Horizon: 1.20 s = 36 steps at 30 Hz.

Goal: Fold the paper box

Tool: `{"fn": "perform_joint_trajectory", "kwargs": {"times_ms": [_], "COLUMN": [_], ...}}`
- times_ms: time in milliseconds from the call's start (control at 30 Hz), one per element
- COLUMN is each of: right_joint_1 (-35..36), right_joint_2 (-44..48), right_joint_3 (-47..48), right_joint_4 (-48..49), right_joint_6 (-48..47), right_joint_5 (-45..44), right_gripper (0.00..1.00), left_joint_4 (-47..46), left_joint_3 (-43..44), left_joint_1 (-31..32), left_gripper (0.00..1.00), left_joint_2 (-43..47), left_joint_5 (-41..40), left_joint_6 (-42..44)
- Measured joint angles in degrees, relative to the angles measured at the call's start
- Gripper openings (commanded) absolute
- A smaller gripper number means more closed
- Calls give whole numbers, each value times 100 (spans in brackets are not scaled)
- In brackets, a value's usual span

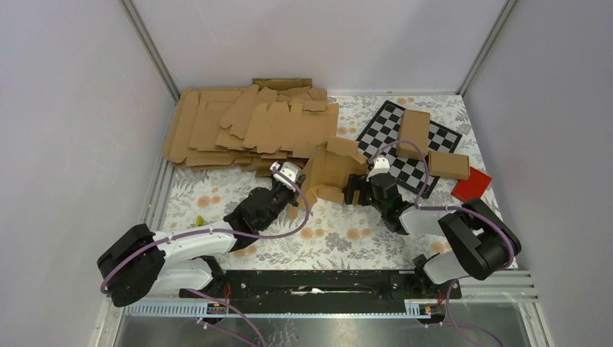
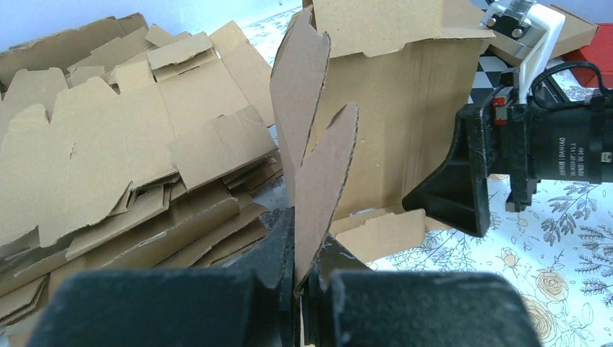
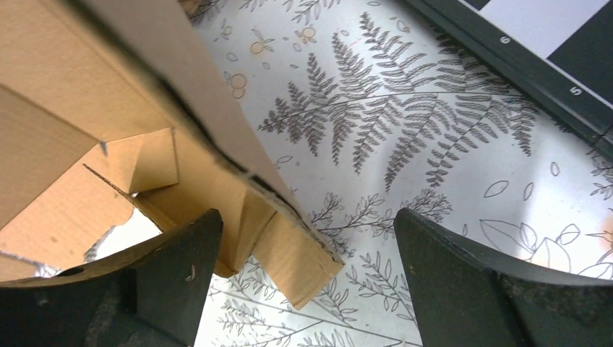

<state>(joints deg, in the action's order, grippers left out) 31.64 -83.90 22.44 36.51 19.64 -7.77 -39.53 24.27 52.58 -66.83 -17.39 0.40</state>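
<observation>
Cardboard crowds the far side in the top view. A heap of flat brown blanks lies behind the left arm. A black-and-white chequered board sits to the right, with a small red block beside it. Open flowered tabletop stretches toward the bases. The half-formed brown paper box stands mid-table between the left fingers and the right fingers, its long axis slanting from near left to far right.

From the left wrist, the left fingers are pressed together on a rounded flap of the paper box, whose body rises tall beyond it.

From the right wrist, the right fingers stand spread wide. A lower corner of the paper box sits just inside one of them; I cannot tell whether it touches.
</observation>
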Motion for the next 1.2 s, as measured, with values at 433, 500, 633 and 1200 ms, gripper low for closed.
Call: {"fn": "perform_joint_trajectory", "kwargs": {"times_ms": [433,500,633,1200], "right_joint_1": [190,269,415,586], "right_joint_2": [190,190,190,426], "right_joint_3": [-229,-166,-15,334], "right_joint_4": [260,214,28,-1102], "right_joint_6": [-81,-85,-149,-289], "right_joint_5": [807,800,785,520], "right_gripper": [94,95,99,100], "left_joint_4": [-162,-184,-227,890], "left_joint_3": [0,0,0,546], "left_joint_1": [-9,-11,-15,-247], "left_gripper": [0,0,0,0], "left_joint_2": [-168,-188,-229,-90], "left_joint_5": [24,46,66,273], "left_joint_6": [-199,-247,-328,-1410]}}
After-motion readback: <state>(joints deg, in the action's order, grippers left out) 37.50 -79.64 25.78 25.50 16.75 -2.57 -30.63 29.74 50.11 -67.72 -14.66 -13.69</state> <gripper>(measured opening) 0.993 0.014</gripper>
